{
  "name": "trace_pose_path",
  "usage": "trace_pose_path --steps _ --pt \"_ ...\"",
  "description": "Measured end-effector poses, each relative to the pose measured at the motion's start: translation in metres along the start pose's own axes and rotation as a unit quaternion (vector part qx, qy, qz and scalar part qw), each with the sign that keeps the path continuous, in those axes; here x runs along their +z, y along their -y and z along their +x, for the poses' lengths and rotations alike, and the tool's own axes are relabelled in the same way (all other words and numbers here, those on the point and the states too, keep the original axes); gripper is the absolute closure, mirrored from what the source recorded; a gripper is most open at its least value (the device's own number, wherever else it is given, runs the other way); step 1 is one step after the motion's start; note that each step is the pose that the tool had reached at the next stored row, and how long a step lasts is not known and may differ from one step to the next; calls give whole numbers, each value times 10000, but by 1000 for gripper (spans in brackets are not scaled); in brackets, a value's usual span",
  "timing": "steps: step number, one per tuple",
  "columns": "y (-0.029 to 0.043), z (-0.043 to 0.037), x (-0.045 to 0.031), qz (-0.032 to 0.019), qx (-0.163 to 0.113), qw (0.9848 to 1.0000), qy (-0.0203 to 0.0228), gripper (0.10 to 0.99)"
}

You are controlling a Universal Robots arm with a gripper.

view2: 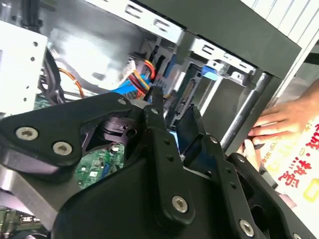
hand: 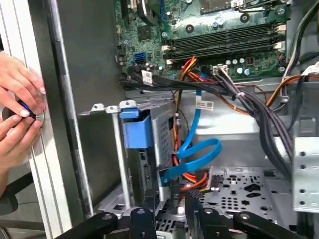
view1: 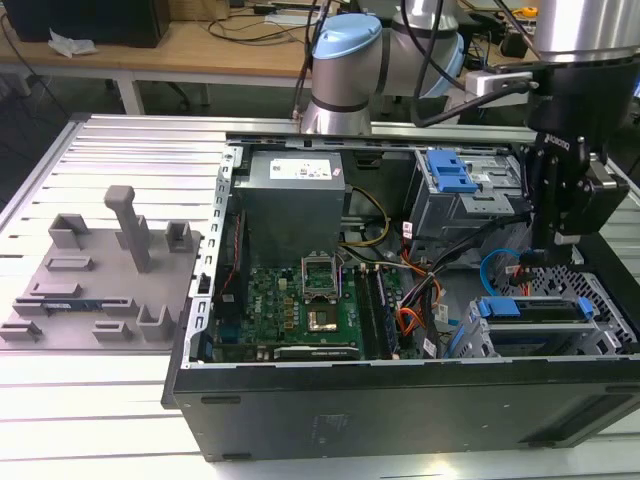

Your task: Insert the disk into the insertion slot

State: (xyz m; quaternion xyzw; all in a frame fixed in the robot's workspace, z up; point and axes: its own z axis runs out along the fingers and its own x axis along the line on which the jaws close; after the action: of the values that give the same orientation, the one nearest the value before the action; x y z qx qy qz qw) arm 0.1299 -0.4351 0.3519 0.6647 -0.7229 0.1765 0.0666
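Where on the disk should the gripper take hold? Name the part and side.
Probably its blue handle end, coming from the motherboard side: that end faces out of the insertion slot, whose perforated walls enclose the rest of the disk.

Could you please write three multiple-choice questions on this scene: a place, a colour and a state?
1. The disk lies toward the exterior view's: A left; B far middle; C right.
2. Its carrier handle is: A blue; B red; C green.
3. The pincer is: A shut on the disk; B open, gripping nothing; C shut, gripping nothing.
C: it sits in the insertion slot at that view's right. A: the handle shows blue. A: its fingers are held apart by the disk.
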Motion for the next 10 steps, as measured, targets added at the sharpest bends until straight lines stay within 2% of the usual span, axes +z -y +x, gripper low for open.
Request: trace_pose_path --steps 3,4,5,6,8,10 --pt "16 -53 4 -113 -44 9999 -56 706" --pt "23 -59 8 -131 -48 9999 -72 706" --pt "33 -64 12 -138 -47 9999 -91 706" --pt "82 -81 31 -145 -40 9998 -153 706" --pt "92 -94 43 -149 -36 9997 -189 706" --pt "90 -100 53 -156 -37 9997 -195 706"
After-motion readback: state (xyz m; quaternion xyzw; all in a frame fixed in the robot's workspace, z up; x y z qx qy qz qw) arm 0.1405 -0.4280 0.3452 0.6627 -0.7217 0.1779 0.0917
